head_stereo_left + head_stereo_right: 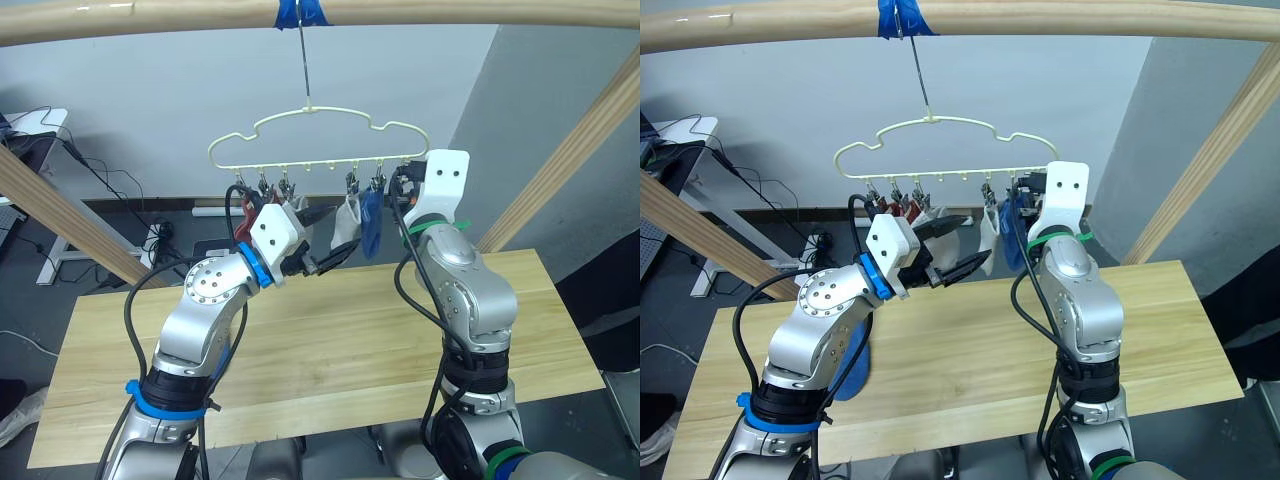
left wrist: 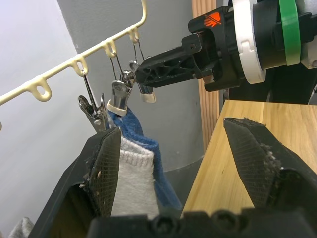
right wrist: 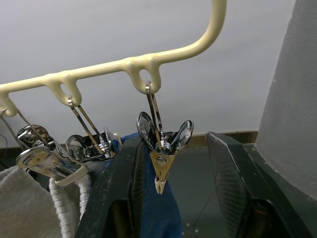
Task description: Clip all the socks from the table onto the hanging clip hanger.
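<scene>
Ribbed black fingers (image 2: 106, 171) — knit socks (image 2: 130, 183).

The table (image 1: 330, 350) was a long top of pale wood planks, grain running lengthwise. One blue sock (image 1: 852, 372) lay on its left part, largely hidden behind the robot's left arm. The hanger and its clipped socks hung past the table's far edge.
</scene>
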`<state>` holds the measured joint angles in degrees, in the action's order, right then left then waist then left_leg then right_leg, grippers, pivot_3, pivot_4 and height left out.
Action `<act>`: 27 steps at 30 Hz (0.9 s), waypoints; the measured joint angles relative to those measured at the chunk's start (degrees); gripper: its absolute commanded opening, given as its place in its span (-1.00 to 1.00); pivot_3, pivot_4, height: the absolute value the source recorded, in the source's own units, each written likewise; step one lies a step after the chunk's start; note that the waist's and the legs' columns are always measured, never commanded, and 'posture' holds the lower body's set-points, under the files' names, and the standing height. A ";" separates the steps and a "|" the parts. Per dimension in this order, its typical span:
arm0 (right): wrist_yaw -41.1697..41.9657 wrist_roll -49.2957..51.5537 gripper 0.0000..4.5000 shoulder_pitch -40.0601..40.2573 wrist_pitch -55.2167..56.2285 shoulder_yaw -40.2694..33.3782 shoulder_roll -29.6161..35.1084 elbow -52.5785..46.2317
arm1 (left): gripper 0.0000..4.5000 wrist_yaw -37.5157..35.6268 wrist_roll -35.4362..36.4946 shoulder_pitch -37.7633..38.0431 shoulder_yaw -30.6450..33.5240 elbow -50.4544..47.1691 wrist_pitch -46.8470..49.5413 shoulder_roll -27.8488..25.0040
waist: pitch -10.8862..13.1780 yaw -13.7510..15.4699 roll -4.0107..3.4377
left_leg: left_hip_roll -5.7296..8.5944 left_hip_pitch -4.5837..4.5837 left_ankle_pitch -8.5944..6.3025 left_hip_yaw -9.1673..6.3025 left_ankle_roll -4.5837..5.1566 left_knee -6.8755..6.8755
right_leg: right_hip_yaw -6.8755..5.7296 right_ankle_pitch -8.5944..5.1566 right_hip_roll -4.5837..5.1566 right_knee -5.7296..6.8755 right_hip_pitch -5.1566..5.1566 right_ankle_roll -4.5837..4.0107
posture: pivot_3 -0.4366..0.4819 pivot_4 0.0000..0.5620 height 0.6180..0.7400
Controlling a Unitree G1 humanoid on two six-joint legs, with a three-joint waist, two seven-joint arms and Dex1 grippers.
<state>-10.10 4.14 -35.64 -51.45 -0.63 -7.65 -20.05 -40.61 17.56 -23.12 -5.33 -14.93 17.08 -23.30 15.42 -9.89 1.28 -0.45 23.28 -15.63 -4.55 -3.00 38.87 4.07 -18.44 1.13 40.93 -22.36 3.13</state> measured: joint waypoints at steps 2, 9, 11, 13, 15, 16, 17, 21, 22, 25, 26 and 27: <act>0.00 0.07 -0.12 -0.02 0.18 0.04 -0.01 0.00 | 0.62 0.00 0.00 0.00 -0.01 0.00 0.00 0.00 | -0.02 0.00 0.00 | 0.00 0.00 0.00 0.00 0.00 0.00 | 0.00 0.00 0.00 0.00 0.00 0.00 | -0.49 -0.36 1.00; 0.02 0.67 -0.12 -0.08 0.92 0.33 -0.01 0.00 | 0.62 -0.02 0.00 0.00 -0.03 0.00 0.00 -0.01 | -0.19 -0.02 0.00 | 0.00 0.00 0.00 0.01 0.00 0.00 | 0.00 0.00 0.00 0.00 0.00 0.00 | -0.49 -0.37 1.00; 0.06 0.97 -0.12 -0.15 1.08 0.60 -0.01 0.06 | 0.62 -0.02 0.00 0.00 -0.03 0.00 0.00 -0.02 | -0.26 -0.05 -0.01 | 0.00 0.00 0.00 0.00 0.00 0.00 | 0.00 0.00 0.00 0.00 0.00 0.00 | -0.49 -0.37 1.00; 0.09 1.21 -0.12 -0.49 1.25 1.01 0.01 0.10 | 0.62 -0.02 0.00 0.00 -0.04 0.00 0.00 -0.02 | -0.33 -0.08 -0.02 | 0.00 0.00 0.00 0.00 0.00 0.00 | 0.00 0.00 0.00 0.00 0.00 0.00 | -0.49 -0.37 1.00; 0.10 1.27 -0.12 -0.99 1.72 1.41 0.03 0.18 | 0.62 -0.01 -0.01 0.00 -0.04 0.00 0.00 -0.02 | -0.44 -0.11 -0.01 | 0.00 0.00 0.00 0.00 0.00 0.00 | 0.00 0.00 0.00 0.00 0.00 0.00 | -0.49 -0.37 1.00; 0.10 1.32 -0.12 -1.14 1.90 1.50 0.04 0.18 | 0.62 -0.01 -0.01 0.00 -0.04 0.00 0.00 -0.02 | -0.49 -0.12 0.00 | 0.00 0.00 0.00 0.00 0.00 0.00 | 0.00 0.00 0.00 0.00 0.00 0.00 | -0.49 -0.37 1.00; 0.10 1.47 -0.12 -1.16 2.15 1.63 0.04 0.20 | 0.62 -0.01 -0.01 0.01 -0.04 0.00 0.00 -0.02 | -0.56 -0.13 -0.01 | 0.00 0.00 0.00 0.00 0.00 0.00 | 0.00 0.00 0.00 0.00 0.00 0.00 | -0.49 -0.37 1.00; 0.09 1.59 -0.12 -1.16 2.21 1.89 0.05 0.50 | 0.62 -0.01 -0.01 0.02 -0.09 0.00 0.00 -0.02 | -0.66 -0.15 -0.01 | 0.00 0.00 0.00 0.00 0.00 0.00 | 0.00 0.00 0.00 0.00 0.00 0.00 | -0.49 -0.37 1.00; 0.09 1.59 -0.12 -1.16 2.22 1.91 0.05 0.68 | 0.62 -0.01 -0.01 0.02 -0.12 0.00 0.00 -0.02 | -0.67 -0.16 0.00 | 0.00 0.00 0.00 0.00 0.00 0.00 | 0.00 0.00 0.00 0.00 0.00 0.00 | -0.49 -0.37 1.00; 0.08 1.60 -0.40 -1.16 2.22 1.95 0.05 1.06 | 0.62 -0.01 -0.02 0.06 -0.29 0.00 0.00 -0.02 | -0.69 -0.20 0.00 | 0.00 0.00 0.00 0.00 0.00 0.00 | 0.00 0.00 -0.01 0.00 0.00 0.00 | -0.49 -0.37 1.00; 0.08 1.60 -0.55 -1.16 2.22 1.97 0.05 1.12 | 0.62 0.00 -0.02 0.07 -0.31 0.00 0.00 -0.02 | -0.69 -0.22 0.00 | 0.00 0.00 0.00 0.00 0.00 0.00 | 0.00 0.00 -0.01 0.00 0.00 0.00 | -0.49 -0.37 1.00; 0.07 1.60 -0.71 -1.16 2.22 1.97 0.05 1.13 | 0.62 0.00 -0.03 0.08 -0.31 0.00 0.00 -0.02 | -0.69 -0.24 0.00 | 0.00 0.00 0.00 0.00 0.00 0.00 | 0.00 0.00 -0.01 0.00 0.00 0.00 | -0.49 -0.37 1.00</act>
<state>-10.02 5.74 -36.81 -49.23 1.34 -7.60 -18.92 -40.61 17.53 -23.04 -5.65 -14.93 17.08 -23.32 14.73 -10.14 1.28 -0.45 23.28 -15.63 -4.55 -2.99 38.86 4.07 -18.44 1.12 40.92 -22.36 3.13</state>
